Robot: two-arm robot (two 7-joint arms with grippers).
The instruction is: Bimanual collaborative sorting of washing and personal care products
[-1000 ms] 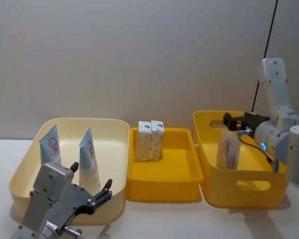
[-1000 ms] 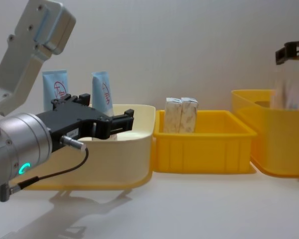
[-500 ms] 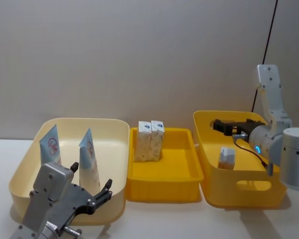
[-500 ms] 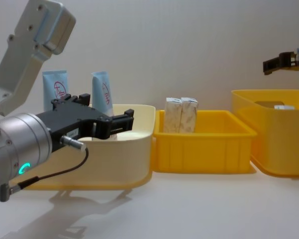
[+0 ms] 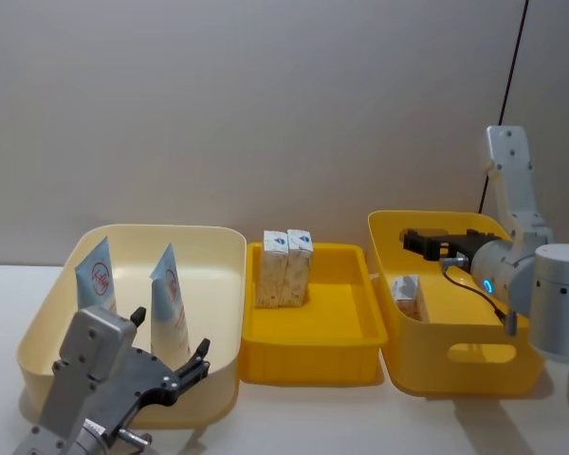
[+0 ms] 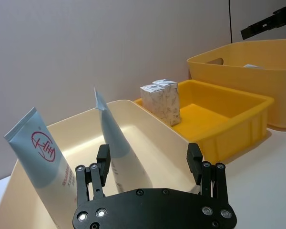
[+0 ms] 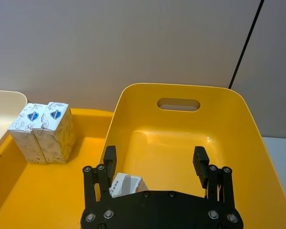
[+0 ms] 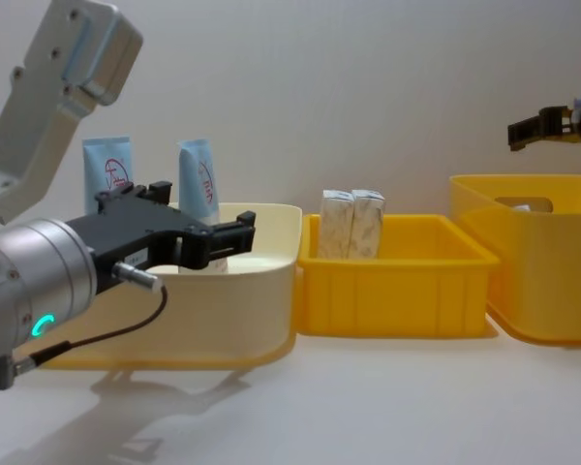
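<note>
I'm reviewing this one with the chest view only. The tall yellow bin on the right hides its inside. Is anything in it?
Observer: Yes. One small carton lies tilted inside the yellow bin, by the wall nearest the middle tray.
Operator: Is the right arm holding anything?
Observer: No. The right gripper is open with nothing between its fingers, hovering above that bin.

Low on left: left gripper (image 6: 148,156), pointing forward, 2 fingers spread wide, nothing between. left arm: grey link slanting up from wrist, green light on wrist. Raised on right: right gripper (image 7: 154,160), aimed leftward, 2 fingers apart, empty. right arm: link upright behind wrist, blue light lit.
</note>
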